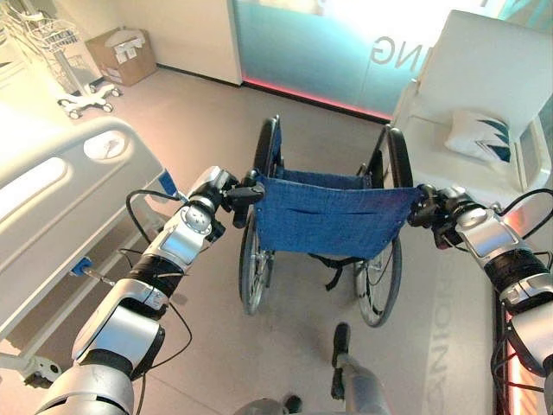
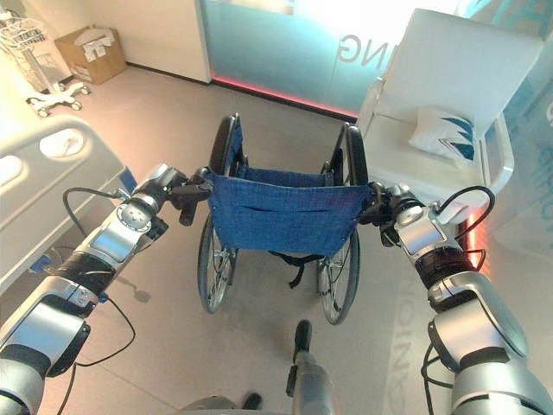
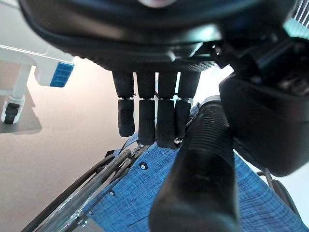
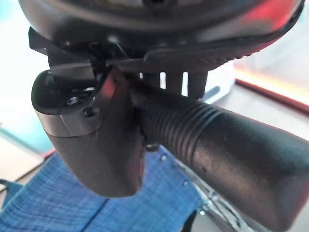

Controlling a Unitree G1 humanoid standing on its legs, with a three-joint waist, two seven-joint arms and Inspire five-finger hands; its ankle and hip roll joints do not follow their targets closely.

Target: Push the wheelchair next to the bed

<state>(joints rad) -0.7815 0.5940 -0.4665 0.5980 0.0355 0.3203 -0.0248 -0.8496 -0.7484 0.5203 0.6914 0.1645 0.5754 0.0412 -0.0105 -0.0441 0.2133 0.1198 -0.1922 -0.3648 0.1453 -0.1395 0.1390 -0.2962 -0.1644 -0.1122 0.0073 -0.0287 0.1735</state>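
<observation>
Grey floor, wheelchair [image 1: 333,216], bed [image 1: 65,199]

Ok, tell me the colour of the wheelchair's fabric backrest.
Blue: the wheelchair's woven fabric backrest is a plain mid-blue with stitched seams, clearest in the left eye view.

- Strong light comes through the frosted glass wall [image 1: 346,52] at the far side and blows out its upper part to near white.
- The bed [image 1: 60,186] on the left and the white chair [image 2: 449,95] on the right are washed out by glare.
- Soft shadows lie on the floor [image 1: 199,112] under the wheelchair [image 1: 324,216].
- Straight lines bow toward the edges of both eye views.
- In the wrist views the nearest dark parts are blurred, probably too close for focus.
</observation>
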